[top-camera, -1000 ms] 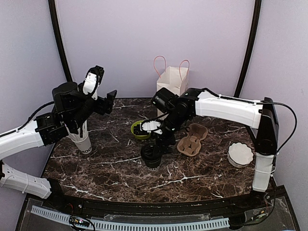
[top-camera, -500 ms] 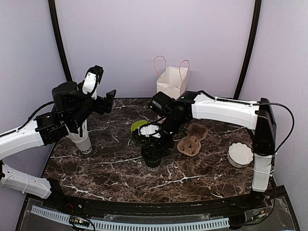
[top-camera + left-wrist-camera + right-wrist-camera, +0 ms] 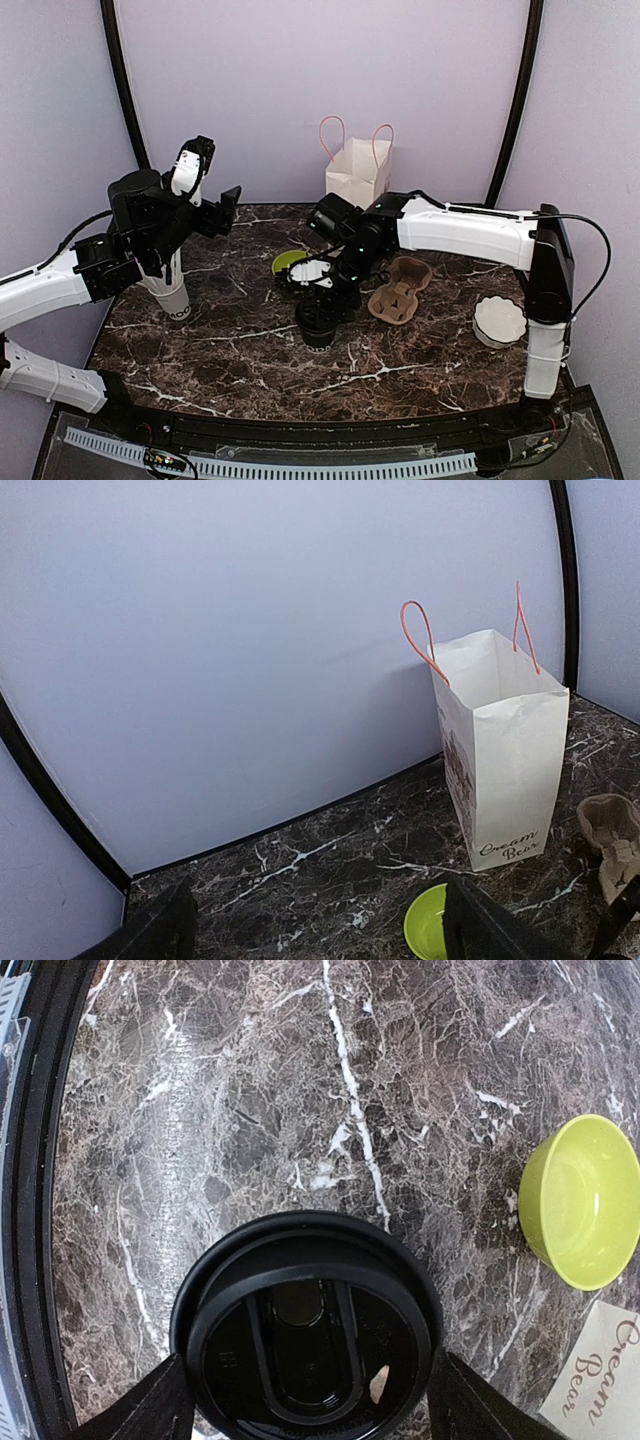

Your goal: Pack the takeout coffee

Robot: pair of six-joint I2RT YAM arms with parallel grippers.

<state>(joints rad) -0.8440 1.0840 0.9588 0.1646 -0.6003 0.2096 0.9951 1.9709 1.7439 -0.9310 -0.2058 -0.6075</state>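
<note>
The takeout coffee [image 3: 318, 322] is a black cup with its black lid [image 3: 310, 1345] on, standing upright mid-table. My right gripper [image 3: 323, 303] hovers straight over it, pointing down. In the right wrist view the right gripper [image 3: 310, 1405] is open, and one black fingertip [image 3: 165, 1405] shows at each side of the lid. Whether they touch the lid I cannot tell. My left gripper [image 3: 216, 183] is raised at the far left, open and empty. In the left wrist view the left gripper [image 3: 320, 935] faces the back wall.
A white paper bag [image 3: 357, 172] with orange handles stands open at the back. A lime-green bowl [image 3: 286, 264] sits left of the cup and a brown cup carrier [image 3: 398, 288] sits right of it. A white printed cup [image 3: 172, 292] stands far left, a white fluted dish [image 3: 498, 320] far right.
My right gripper has shifted slightly down over the lidded cup, and its fingers have come closer to the lid. The left arm has not moved.
</note>
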